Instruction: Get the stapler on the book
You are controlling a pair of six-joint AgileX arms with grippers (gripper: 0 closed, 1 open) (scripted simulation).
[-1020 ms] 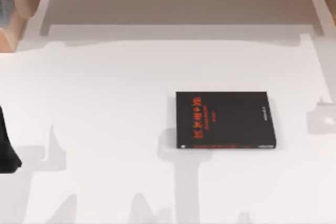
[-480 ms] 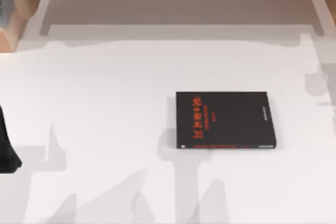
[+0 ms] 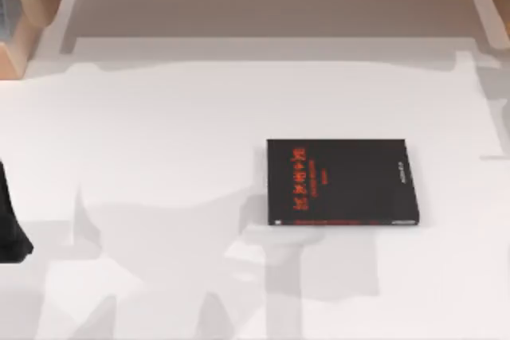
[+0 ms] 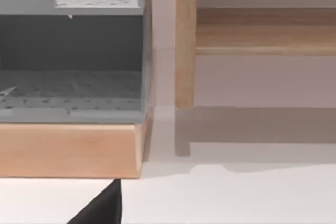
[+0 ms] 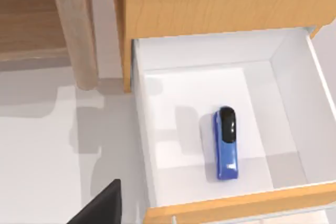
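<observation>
My left arm (image 3: 11, 224) is cut off by the top view's left edge, well left of the book (image 3: 341, 182), a dark finger of its gripper partly in frame. The book's red lettering and white spine text are too small to read. In my right wrist view the open drawer (image 5: 294, 77) holding the stapler (image 5: 226, 142) runs past the frame's edge, its front panel only partly seen.

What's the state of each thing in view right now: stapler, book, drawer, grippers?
stapler: lying flat in the open drawer, untouched
book: closed, flat on the table, nothing on top
drawer: pulled open, holds the stapler
left arm: parked at the table's left edge
right gripper: just left of the drawer, holding nothing
</observation>
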